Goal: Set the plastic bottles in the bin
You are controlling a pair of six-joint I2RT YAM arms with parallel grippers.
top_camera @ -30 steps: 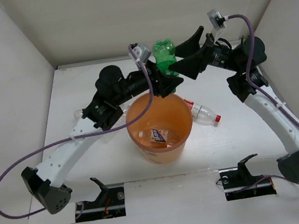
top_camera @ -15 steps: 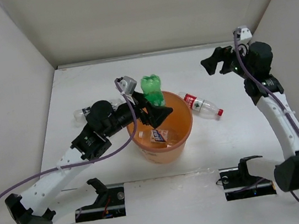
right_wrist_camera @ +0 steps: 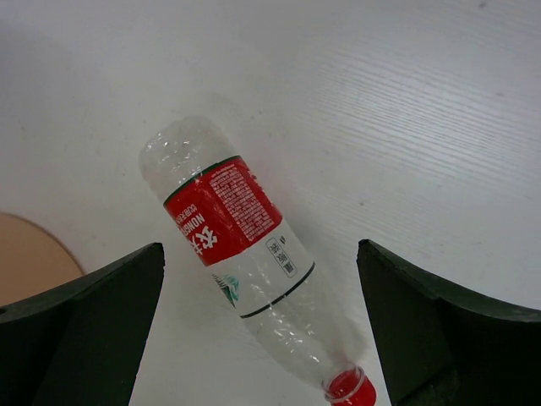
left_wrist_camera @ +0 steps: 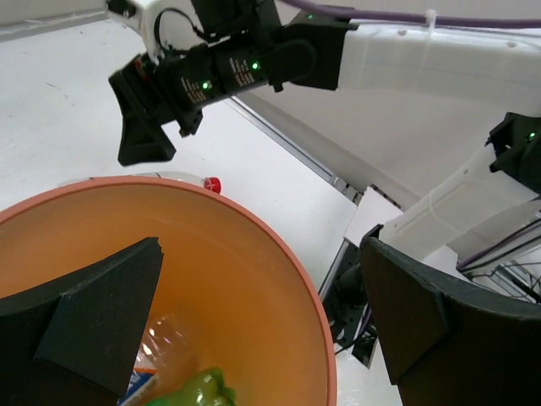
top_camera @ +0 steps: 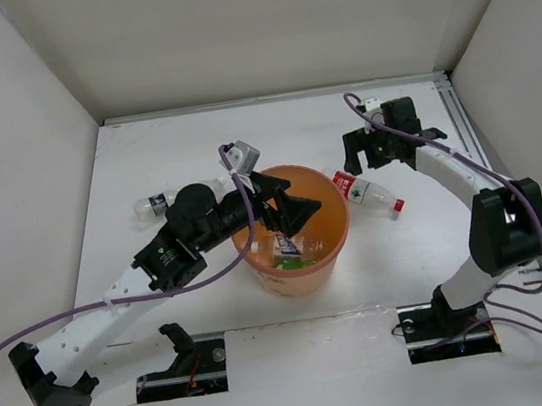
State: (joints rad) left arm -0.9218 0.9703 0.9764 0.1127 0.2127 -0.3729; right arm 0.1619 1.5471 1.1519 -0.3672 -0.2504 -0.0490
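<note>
Overhead: the left gripper point(top_camera: 288, 216) stands wide open above the orange bin point(top_camera: 260, 265), with the green bottle point(top_camera: 286, 251) lying inside. Left wrist: its jaws are empty. Right wrist: the right gripper point(right_wrist_camera: 262, 313) is open, poised over the red-labelled bottle point(right_wrist_camera: 224, 216) lying on the table point(right_wrist_camera: 423, 101). Advise descending squarely across the label before closing.

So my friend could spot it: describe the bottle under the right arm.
Find the orange bin mid-table. Beside its right rim a clear bottle lies on its side; unlike the bottle left of the bin, it has a red label and cap.
</note>
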